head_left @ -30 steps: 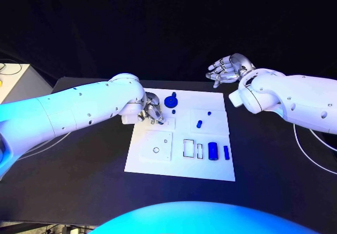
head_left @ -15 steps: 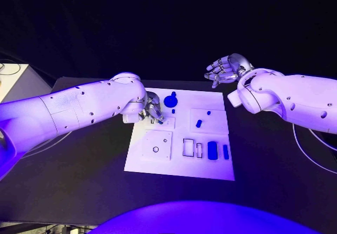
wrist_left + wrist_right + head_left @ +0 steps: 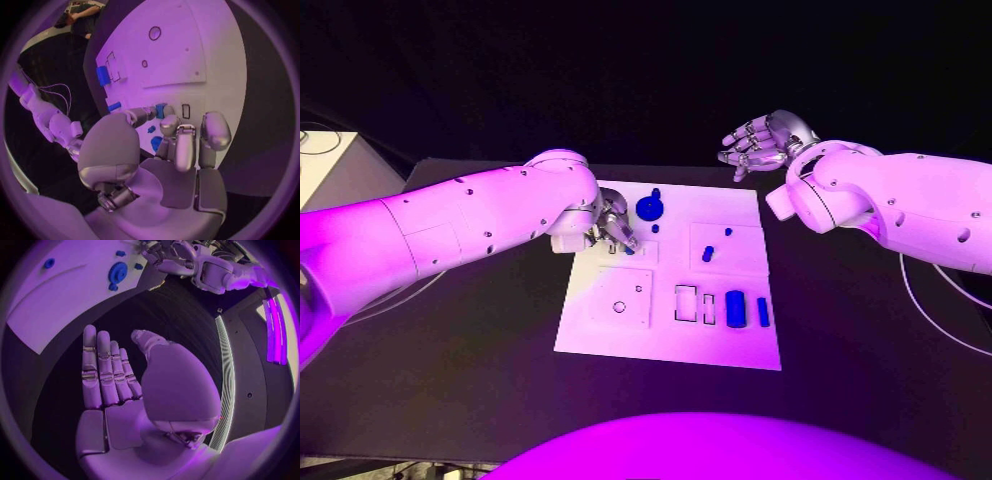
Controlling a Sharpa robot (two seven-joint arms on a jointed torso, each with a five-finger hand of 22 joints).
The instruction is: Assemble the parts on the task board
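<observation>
The white task board point(image 3: 668, 335) lies mid-table. My left hand point(image 3: 612, 230) hovers low over its far-left corner, fingers curled. In the left wrist view its thumb and a finger pinch a small blue part point(image 3: 160, 110) beside a narrow slot point(image 3: 185, 111). A round blue part point(image 3: 651, 208) stands just right of that hand, also seen as a round blue part point(image 3: 117, 272) from the right wrist. Small blue parts point(image 3: 708, 253) sit on the right panel; a blue cylinder point(image 3: 736, 308) and a blue bar point(image 3: 763, 312) lie near the slots. My right hand point(image 3: 764, 140) is raised beyond the board's far edge, fingers spread, palm point(image 3: 119, 405) empty.
The black table point(image 3: 459, 350) surrounds the board. A white box point(image 3: 332, 165) stands at the far left. My right arm point(image 3: 891, 205) hangs over the table to the right of the board. A panel with round holes point(image 3: 622, 300) lies at the board's near left.
</observation>
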